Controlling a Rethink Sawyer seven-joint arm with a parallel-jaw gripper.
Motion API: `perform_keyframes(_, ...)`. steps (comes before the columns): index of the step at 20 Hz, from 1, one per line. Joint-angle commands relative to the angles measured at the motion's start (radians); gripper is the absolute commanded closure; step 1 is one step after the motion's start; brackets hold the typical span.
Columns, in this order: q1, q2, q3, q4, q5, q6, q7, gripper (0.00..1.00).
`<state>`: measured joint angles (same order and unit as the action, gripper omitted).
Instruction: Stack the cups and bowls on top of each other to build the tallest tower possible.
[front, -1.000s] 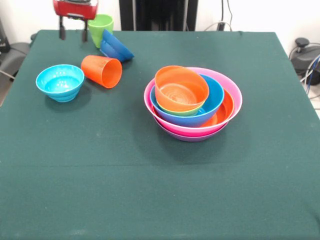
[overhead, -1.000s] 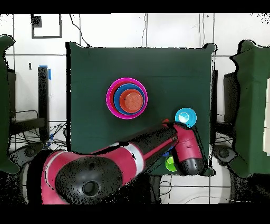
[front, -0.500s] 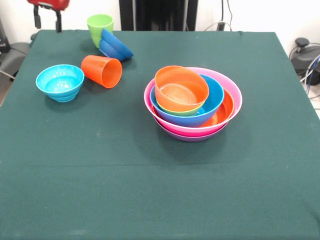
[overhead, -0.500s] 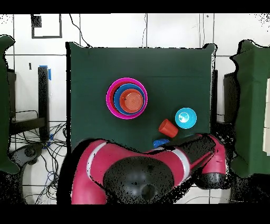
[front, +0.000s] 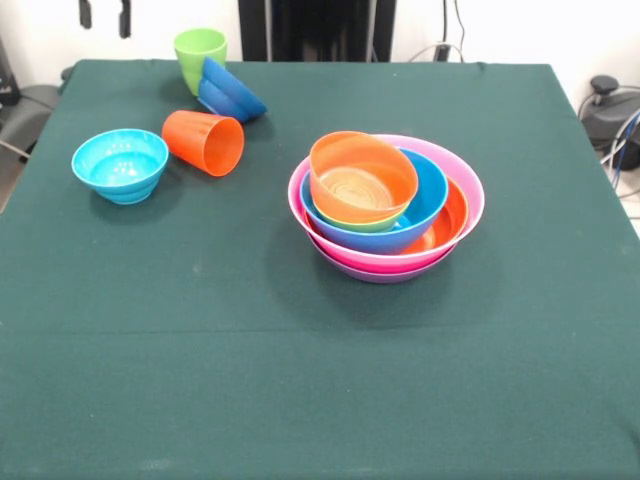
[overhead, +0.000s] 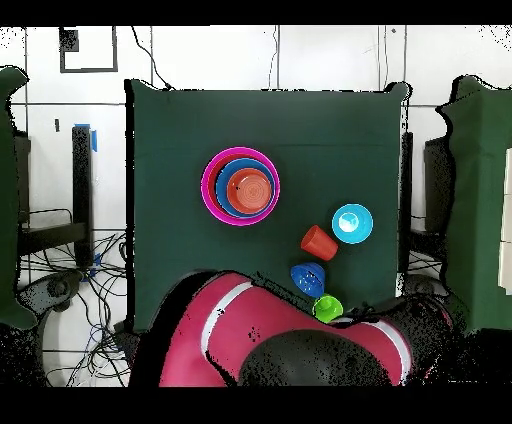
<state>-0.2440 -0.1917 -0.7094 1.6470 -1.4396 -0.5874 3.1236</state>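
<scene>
Front view: glossy round bowls nest, apparently snug.

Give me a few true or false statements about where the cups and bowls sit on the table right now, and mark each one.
1. The orange cup lies on its side. True.
2. The light blue bowl sits on top of the tower. False: it stands alone on the green table, apart from the tower.
3. The topmost bowl of the tower is orange. True.
4. The lime green cup is nested inside the tower. False: it stands upright near the table's far edge.
5. The dark blue bowl leans tilted against the lime green cup. True.
6. The gripper holds a cup. False: its fingers show nothing between them.
</scene>
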Motion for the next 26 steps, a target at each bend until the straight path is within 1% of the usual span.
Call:
perform_keyframes(1,0.053,-0.014,0.16,0.074,0.121,0.051,-0.303,0.0)
perform_keyframes(5,0.091,-0.012,0.152,0.082,0.157,0.067,-0.299,0.0)
perform_keyframes(9,0.15,-0.007,0.153,0.074,0.149,0.099,-0.225,0.0)
perform_keyframes(12,0.183,0.0,0.155,0.067,0.14,0.115,-0.181,0.0)
perform_keyframes(14,0.206,0.004,0.155,0.061,0.128,0.128,-0.15,0.0)
perform_keyframes(19,0.261,0.011,0.149,0.042,0.064,0.148,-0.049,0.0)
perform_keyframes(26,0.277,0.028,0.137,0.025,0.03,0.142,-0.011,0.0)
